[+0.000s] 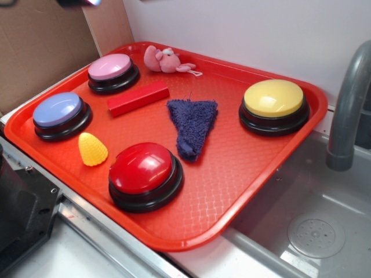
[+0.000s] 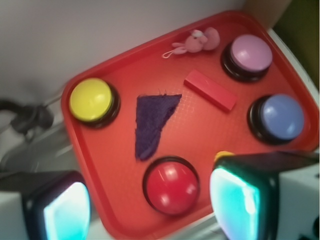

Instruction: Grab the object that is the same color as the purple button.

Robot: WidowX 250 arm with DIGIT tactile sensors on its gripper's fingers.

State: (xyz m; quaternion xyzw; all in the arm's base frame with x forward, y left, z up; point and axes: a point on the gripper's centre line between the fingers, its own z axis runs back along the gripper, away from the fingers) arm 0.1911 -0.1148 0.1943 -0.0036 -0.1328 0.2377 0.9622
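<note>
- Red moulded plastic with a fine waffle texture makes up the shallow tray (image 1: 255, 191) that bears everything; its raised rim keeps the loose pieces from sliding into the grey sink basin (image 1: 313, 231) beside it.
- Far left in the exterior view sits the periwinkle dome button on a black base (image 1: 58, 110), smooth and glossy, the colour cue for the pick.
- Just in front of it lies a small yellow ridged corn-shaped toy (image 1: 93, 149); behind stands a pink-mauve dome button (image 1: 110, 67).
- Next come a red rectangular block (image 1: 138, 98), hard-edged, a large red dome button (image 1: 142, 168), and a pink plush toy (image 1: 165, 59) near the back rim.
- At mid-tray lies the dark indigo terry cloth (image 1: 193, 124), limp, fuzzy, roughly triangular, flat and apart from its neighbours, so reachable from above.
- Rightmost is a yellow dome button (image 1: 273, 98).
- High above the tray's near edge, the gripper (image 2: 150, 205) holds nothing, its fingers spread wide; their blurred pads look teal, probably from lighting.
</note>
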